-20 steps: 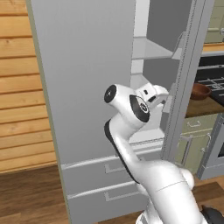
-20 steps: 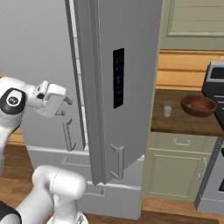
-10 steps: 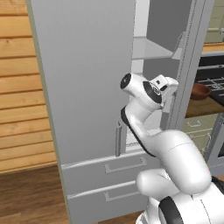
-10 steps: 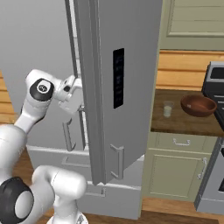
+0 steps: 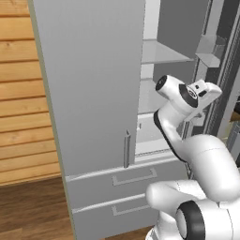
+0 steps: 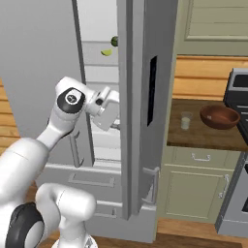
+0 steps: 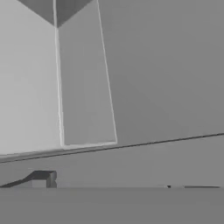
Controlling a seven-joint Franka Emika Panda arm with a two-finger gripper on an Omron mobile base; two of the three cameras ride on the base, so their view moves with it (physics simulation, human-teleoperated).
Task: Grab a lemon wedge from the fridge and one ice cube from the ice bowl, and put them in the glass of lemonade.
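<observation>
Claw (image 6: 115, 112) inside fridge (image 6: 140, 97), lemon wedge (image 6: 106, 52) shelves above it.

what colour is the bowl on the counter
Reddish-brown; the ice bowl shows best in the right base view.

The grey steel fridge (image 6: 135, 121) stands with its right door open. On an upper shelf inside lies the pale lemon wedge (image 6: 106, 52). The glass of lemonade (image 6: 185, 120) stands upright on the counter (image 6: 203, 138), near the reddish-brown ice bowl (image 6: 219, 116).
</observation>
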